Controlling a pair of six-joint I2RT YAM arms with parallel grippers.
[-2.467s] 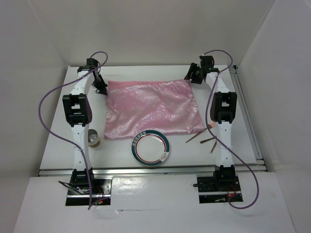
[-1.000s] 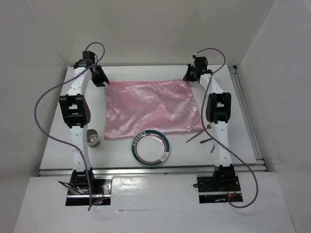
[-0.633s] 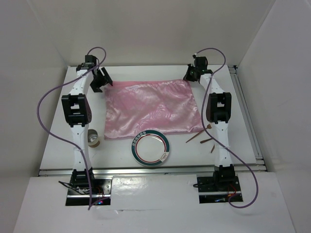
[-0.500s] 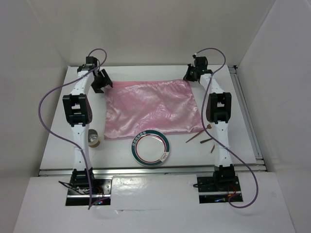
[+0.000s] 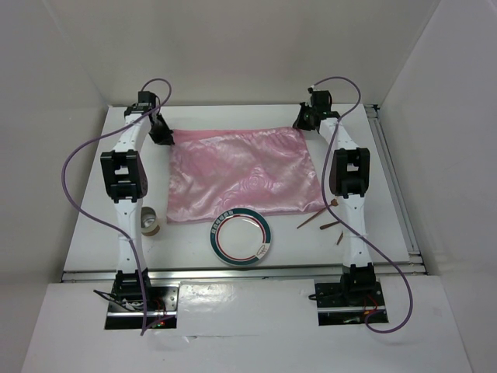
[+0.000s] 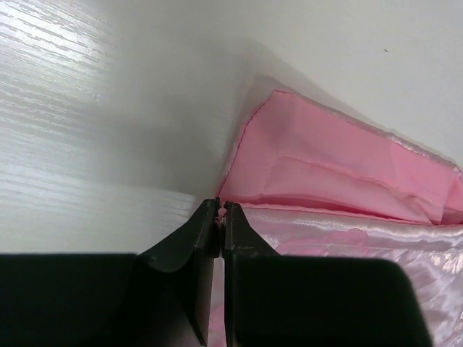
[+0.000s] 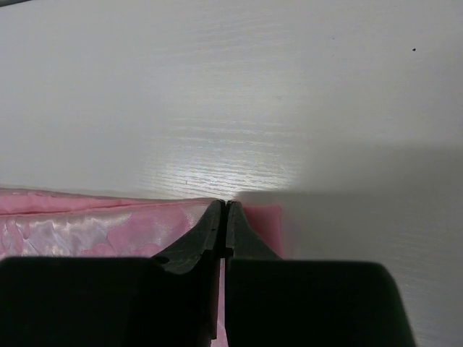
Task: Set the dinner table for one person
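Observation:
A shiny pink cloth (image 5: pixel 245 172) lies spread on the white dinner table (image 5: pixel 388 210). My left gripper (image 5: pixel 163 134) sits at the cloth's far left corner. In the left wrist view its jaws (image 6: pixel 221 210) are shut, with a sliver of the pink cloth (image 6: pixel 325 173) pinched between the tips. At the far right corner my right gripper (image 5: pixel 304 120) is also shut, and its tips (image 7: pixel 223 204) clamp the hem of the pink cloth (image 7: pixel 94 224) against the tabletop.
A round plate (image 5: pixel 241 236) with a dark green rim overlaps the cloth's near edge. Brown wooden cutlery lies to its right by the right arm. A small cup (image 5: pixel 149 221) stands beside the left arm. Metal rails (image 5: pixel 396 186) border the table's right and near edges.
My left gripper opened wide, shifted slightly toward the cloth's far left corner, and shut on it again. The right gripper closed at the far right corner.

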